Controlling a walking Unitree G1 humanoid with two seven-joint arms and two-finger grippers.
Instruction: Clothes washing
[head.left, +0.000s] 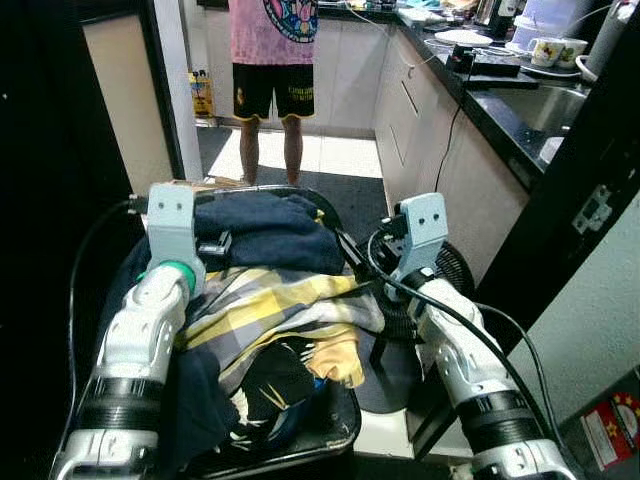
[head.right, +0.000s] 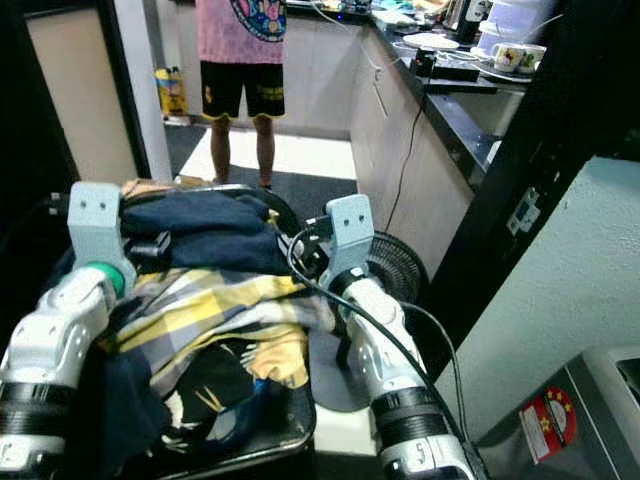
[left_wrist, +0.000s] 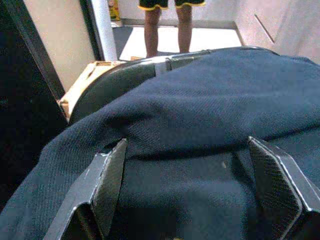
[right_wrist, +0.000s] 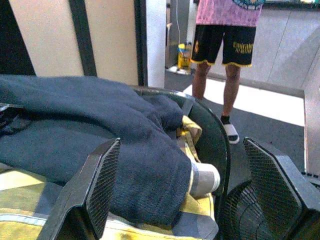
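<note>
A black laundry basket (head.left: 335, 428) heaped with clothes sits just in front of me, between my two arms. On top lies a navy garment (head.left: 265, 235); below it are a yellow plaid shirt (head.left: 270, 300) and darker pieces. At the basket's left side my left gripper (left_wrist: 195, 190) is open, its fingers (left_wrist: 107, 185) spread over the navy cloth. My right gripper (right_wrist: 190, 195) is at the basket's right side, also open. The basket rim (right_wrist: 215, 135) and a fold of the navy garment (right_wrist: 145, 150) lie between its fingers.
A person (head.left: 272, 60) in a pink shirt and black shorts stands ahead on the kitchen floor. A dark counter (head.left: 500, 95) with cabinets runs along the right. A black fan (head.right: 392, 265) stands on the floor right of the basket. A cardboard box (left_wrist: 82, 85) lies beyond the basket's left.
</note>
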